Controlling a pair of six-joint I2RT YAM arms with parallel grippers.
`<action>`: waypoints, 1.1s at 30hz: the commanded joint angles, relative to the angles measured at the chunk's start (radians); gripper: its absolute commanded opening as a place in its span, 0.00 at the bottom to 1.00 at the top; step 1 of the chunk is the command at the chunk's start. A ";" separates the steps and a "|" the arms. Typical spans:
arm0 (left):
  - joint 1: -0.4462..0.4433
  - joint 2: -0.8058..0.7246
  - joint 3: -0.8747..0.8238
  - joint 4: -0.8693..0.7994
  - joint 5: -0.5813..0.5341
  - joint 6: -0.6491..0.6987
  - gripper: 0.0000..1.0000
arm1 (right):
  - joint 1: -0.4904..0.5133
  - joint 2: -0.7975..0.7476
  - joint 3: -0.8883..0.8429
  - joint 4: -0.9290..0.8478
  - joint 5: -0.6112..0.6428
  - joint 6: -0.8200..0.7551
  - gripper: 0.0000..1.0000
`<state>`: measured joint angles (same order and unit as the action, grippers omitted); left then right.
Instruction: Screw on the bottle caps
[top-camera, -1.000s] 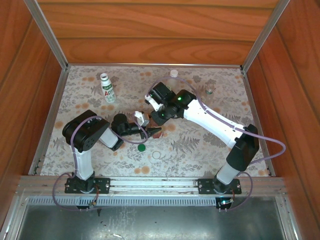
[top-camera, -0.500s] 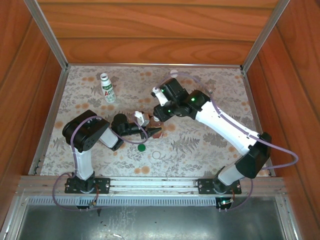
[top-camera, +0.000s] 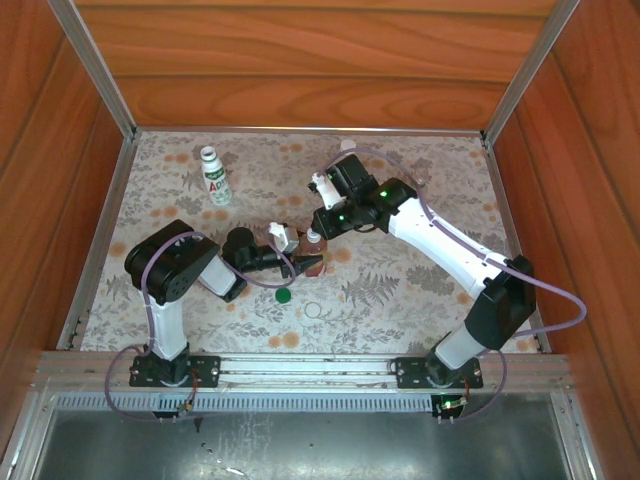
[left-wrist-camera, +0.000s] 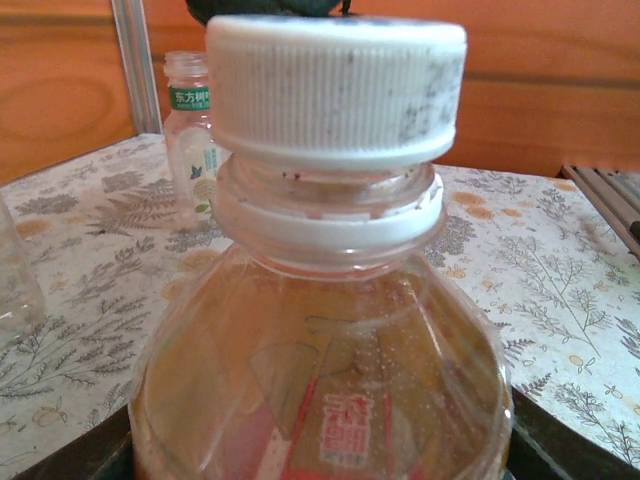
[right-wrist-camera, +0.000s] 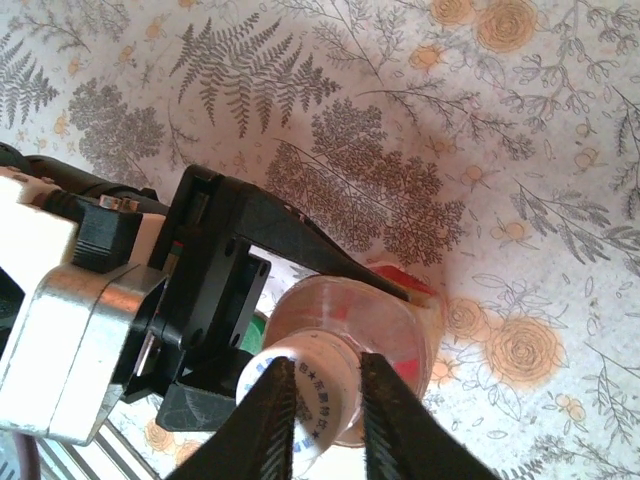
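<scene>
My left gripper (top-camera: 306, 262) clamps the amber bottle (left-wrist-camera: 320, 400) steady so my right gripper (right-wrist-camera: 328, 378), closing just above the white cap (left-wrist-camera: 335, 85), can twist; seating looks uncertain.

Robot lab test booth
Wood walls (top-camera: 320, 60) and aluminium posts (top-camera: 95, 65) box in a cloth-covered desk (top-camera: 400, 290) (floral print), with robot arms (top-camera: 440, 250) bolted to a metal rail (top-camera: 300, 368).

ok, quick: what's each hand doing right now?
Left hand: closed, holding the amber bottle.
Right hand: closing just above the white cap atop that bottle.
</scene>
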<state>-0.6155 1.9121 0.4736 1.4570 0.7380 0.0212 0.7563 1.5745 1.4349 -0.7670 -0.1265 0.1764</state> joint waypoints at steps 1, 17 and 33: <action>0.004 0.025 -0.019 -0.040 0.016 0.008 0.59 | -0.011 0.000 -0.039 -0.003 -0.036 0.015 0.20; 0.005 0.031 -0.008 -0.040 0.014 -0.008 0.59 | -0.012 -0.102 -0.138 0.000 -0.205 0.076 0.11; 0.004 0.031 -0.010 -0.040 0.020 -0.003 0.59 | -0.080 -0.100 -0.092 0.086 -0.171 0.034 0.26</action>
<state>-0.6155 1.9129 0.4740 1.4586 0.7399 0.0177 0.6941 1.4300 1.3060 -0.6750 -0.2718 0.2268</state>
